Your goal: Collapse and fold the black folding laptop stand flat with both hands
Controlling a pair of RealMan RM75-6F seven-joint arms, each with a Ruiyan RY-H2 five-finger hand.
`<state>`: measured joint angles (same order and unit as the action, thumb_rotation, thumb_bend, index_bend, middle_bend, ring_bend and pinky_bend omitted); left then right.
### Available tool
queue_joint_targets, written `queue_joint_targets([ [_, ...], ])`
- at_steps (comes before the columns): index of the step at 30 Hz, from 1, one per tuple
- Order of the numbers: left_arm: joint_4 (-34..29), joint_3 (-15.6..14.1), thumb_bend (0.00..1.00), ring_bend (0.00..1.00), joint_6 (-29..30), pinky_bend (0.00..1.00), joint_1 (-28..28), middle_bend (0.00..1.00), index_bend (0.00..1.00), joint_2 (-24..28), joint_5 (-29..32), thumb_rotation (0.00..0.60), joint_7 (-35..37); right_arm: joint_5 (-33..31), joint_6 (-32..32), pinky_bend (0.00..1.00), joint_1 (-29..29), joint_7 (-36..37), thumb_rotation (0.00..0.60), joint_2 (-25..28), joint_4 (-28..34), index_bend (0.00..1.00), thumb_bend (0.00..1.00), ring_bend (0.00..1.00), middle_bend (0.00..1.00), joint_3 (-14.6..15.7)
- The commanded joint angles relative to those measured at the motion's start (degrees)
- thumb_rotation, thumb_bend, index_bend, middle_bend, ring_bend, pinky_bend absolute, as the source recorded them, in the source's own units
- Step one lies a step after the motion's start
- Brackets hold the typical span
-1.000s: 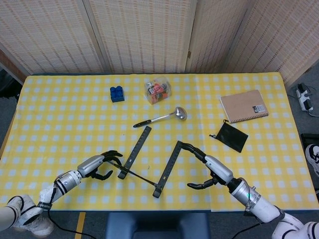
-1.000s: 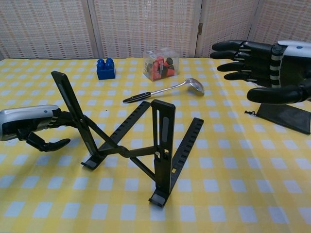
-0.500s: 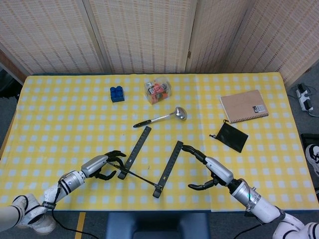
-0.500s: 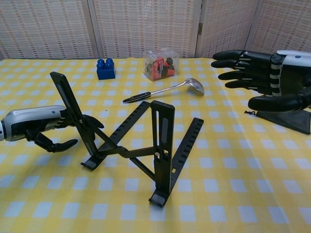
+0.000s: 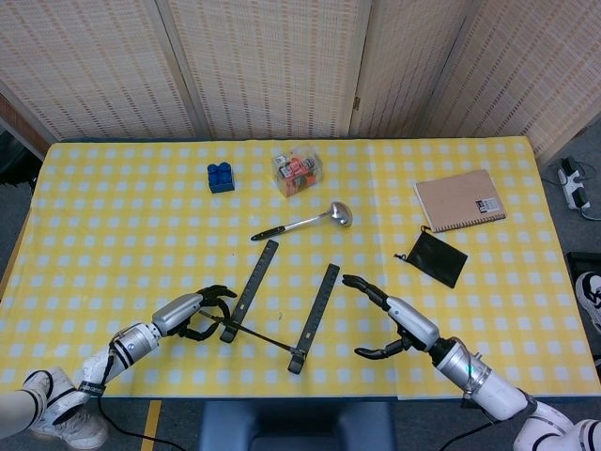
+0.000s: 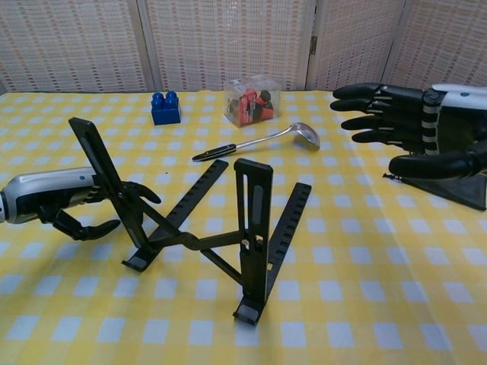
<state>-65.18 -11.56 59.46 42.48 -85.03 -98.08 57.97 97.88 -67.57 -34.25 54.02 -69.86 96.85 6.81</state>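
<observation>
The black folding laptop stand (image 5: 317,305) stands unfolded near the table's front edge, with two slotted rails on the cloth and two uprights (image 6: 253,220) raised. My left hand (image 5: 191,313) lies low at the stand's left side. Its fingers curl around the left upright (image 6: 103,171), which leans to the left. My right hand (image 5: 392,317) hovers to the right of the stand with its fingers spread and holds nothing. Its fingertips (image 6: 340,105) stay a little apart from the right rail's far end.
Behind the stand lie a steel ladle (image 5: 305,222), a blue brick (image 5: 221,176) and a clear box of small parts (image 5: 298,172). A black pouch (image 5: 434,256) and a brown notebook (image 5: 460,199) sit to the right. The table's front edge is close.
The stand has slid slightly to the left with my left hand on it, and its left upright leans further left. The right hand has barely moved and is now off the rail's tip.
</observation>
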Motion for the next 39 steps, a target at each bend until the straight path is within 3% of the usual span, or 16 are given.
queue_joint_targets([
  [1,0.0,0.0,0.59,0.09,0.1,0.11,-0.1,0.2,0.5,0.0,0.0,0.6,0.0,0.0,0.0,0.0,0.1,0.1,0.457,-0.1,-0.1,0.0,0.25,0.01,0.0,-0.1],
  [9,-0.4,-0.1,0.59,0.1,0.2,0.11,-0.2,0.21,0.48,0.4,-0.1,0.6,-0.2,0.1,0.3,0.0,0.4,0.4,0.457,-0.1,-0.2,0.0,0.25,0.01,0.0,-0.1],
  [11,-0.8,-0.4,0.59,0.08,-0.1,0.1,-0.1,0.21,0.42,0.8,-0.3,0.6,0.1,0.3,0.6,0.0,0.3,0.4,0.456,0.0,-0.3,0.0,0.25,0.01,0.0,0.1],
  [14,-1.3,-0.7,0.59,0.06,-0.1,0.08,-0.1,0.2,0.26,1.4,-0.4,0.6,0.5,0.6,1.4,0.0,0.2,-0.1,0.457,-0.1,-0.6,0.0,0.25,0.01,0.0,0.4],
  [20,-2.1,-1.2,0.58,0.03,1.0,0.04,-1.2,0.16,0.14,2.6,-0.3,0.6,1.0,1.9,4.6,0.0,-0.9,-3.0,0.477,-0.1,-1.2,0.0,0.25,0.01,0.0,1.9],
  [30,-4.5,-2.3,0.58,0.0,4.1,0.01,-4.4,0.14,0.12,5.9,0.1,0.6,-0.5,1.0,8.1,0.0,-1.1,-13.0,0.502,-4.5,-0.7,0.0,0.25,0.01,0.0,1.6],
  [39,-6.3,-2.3,0.58,0.0,4.9,0.0,-6.4,0.13,0.12,8.4,1.0,0.6,-3.4,-3.8,12.5,0.0,-3.2,-20.4,0.527,-10.8,0.2,0.0,0.25,0.0,0.0,-2.5],
])
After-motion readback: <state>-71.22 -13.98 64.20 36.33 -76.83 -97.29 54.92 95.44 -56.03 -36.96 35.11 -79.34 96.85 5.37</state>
